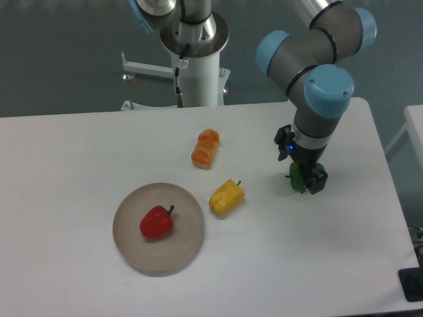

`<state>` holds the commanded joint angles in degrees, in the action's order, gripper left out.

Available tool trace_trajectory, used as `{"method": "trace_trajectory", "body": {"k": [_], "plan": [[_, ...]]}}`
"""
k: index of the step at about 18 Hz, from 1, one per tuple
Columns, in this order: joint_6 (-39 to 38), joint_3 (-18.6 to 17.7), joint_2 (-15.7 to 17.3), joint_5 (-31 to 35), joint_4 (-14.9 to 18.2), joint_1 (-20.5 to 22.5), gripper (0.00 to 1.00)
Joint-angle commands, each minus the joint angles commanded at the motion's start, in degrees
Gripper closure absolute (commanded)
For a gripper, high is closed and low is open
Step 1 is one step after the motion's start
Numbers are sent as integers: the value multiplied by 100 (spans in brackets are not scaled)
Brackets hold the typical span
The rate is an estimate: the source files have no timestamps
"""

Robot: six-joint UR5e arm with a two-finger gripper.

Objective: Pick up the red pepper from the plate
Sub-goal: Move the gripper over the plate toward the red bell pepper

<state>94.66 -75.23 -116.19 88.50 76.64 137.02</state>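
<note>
The red pepper (157,222) is small and glossy with a short dark stem. It lies left of centre on the round beige-grey plate (188,241) at the front left of the table. My gripper (306,179) hangs low over the table at the right, far from the plate, pointing down. A small green piece (297,177) shows at its fingers. From this angle the jaws show below the wrist, but I cannot tell if they are open or shut.
A yellow pepper (226,197) lies just right of the plate. An orange pepper (205,148) lies behind it near the table's middle. The arm's white base column (195,72) stands at the table's back edge. The table's right edge is close to the gripper.
</note>
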Motion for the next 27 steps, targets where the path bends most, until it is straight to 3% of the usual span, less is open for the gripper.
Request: {"method": "trace_trajectory", "body": {"k": [6,9,13,16,21,27], "plan": [[-35,26,0,-149,9,-17,0],[-44,-175,79,-350,0,-70,0],[-1104,-237,264,-545,-26,-693,0],[-1967,-237,237,-545,-368,-1343,0],[-3083,-229,10,-492,-693,-1949,0],[-3507,-229,-448,-317,-1116,-2381,0]]}}
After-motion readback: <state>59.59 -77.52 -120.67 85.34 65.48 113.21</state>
